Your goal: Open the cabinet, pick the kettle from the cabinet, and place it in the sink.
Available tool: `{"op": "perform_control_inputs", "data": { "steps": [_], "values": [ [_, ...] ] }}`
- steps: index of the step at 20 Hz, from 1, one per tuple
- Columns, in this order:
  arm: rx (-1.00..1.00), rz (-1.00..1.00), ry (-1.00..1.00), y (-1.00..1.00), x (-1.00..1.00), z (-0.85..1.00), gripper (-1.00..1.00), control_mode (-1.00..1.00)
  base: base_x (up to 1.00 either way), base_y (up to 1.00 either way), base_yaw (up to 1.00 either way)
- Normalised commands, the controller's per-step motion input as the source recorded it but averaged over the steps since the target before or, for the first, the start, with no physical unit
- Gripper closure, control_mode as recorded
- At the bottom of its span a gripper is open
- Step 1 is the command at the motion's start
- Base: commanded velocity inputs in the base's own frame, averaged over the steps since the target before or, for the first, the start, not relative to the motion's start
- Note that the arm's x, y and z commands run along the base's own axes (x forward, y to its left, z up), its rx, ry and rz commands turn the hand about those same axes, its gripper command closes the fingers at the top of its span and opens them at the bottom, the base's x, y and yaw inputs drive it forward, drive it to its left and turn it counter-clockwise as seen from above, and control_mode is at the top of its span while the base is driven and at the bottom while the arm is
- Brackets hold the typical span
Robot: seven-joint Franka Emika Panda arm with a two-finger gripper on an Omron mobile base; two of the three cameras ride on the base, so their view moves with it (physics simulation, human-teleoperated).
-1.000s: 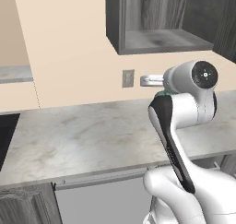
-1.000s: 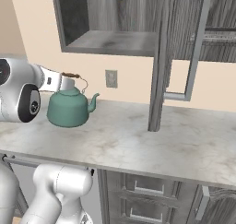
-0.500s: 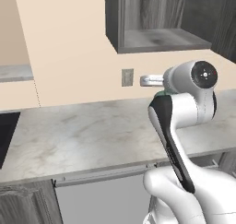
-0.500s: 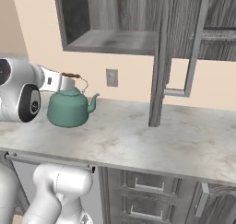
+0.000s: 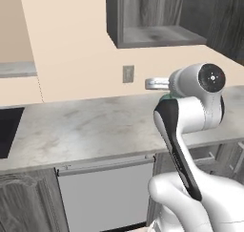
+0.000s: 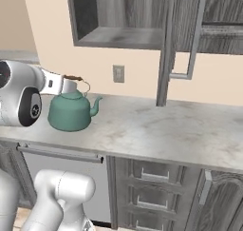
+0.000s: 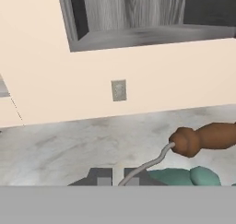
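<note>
The teal-green kettle hangs by its thin arched handle over the front part of the marble counter. My gripper is shut on that handle from the left. In the hand view the handle wire runs between my fingertips, with the brown grip and the teal lid to the right. In the left base view my arm covers most of the kettle, and the gripper points left. The cabinet above stands open, its door swung out. A black corner of the sink shows far left.
A wall outlet sits on the beige wall behind the kettle. The open door's lower edge hangs above the counter to the kettle's right. Grey drawers and a dishwasher front lie below the counter.
The whole scene has slid upward in both base views, so the camera has drawn back from the counter. The kettle keeps its place in the picture, carried along in the shut gripper.
</note>
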Motion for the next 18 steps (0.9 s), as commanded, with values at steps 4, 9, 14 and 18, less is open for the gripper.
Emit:
{"op": "perform_control_inputs", "data": {
  "steps": [4, 9, 14, 18],
  "values": [
    [0.0, 0.0, 0.0, 0.0, 0.0, 0.0, 1.0, 1.0, -0.25, 0.48, -0.03],
    [0.0, 0.0, 0.0, 0.0, 0.0, 0.0, 1.0, 1.0, -0.24, 0.56, -0.04],
    [0.0, 0.0, 0.0, 0.0, 0.0, 0.0, 1.0, 1.0, -0.2, 0.62, -0.02],
    [0.0, 0.0, 0.0, 0.0, 0.0, 0.0, 1.0, 1.0, -0.13, 0.65, 0.0]
  ]
}}
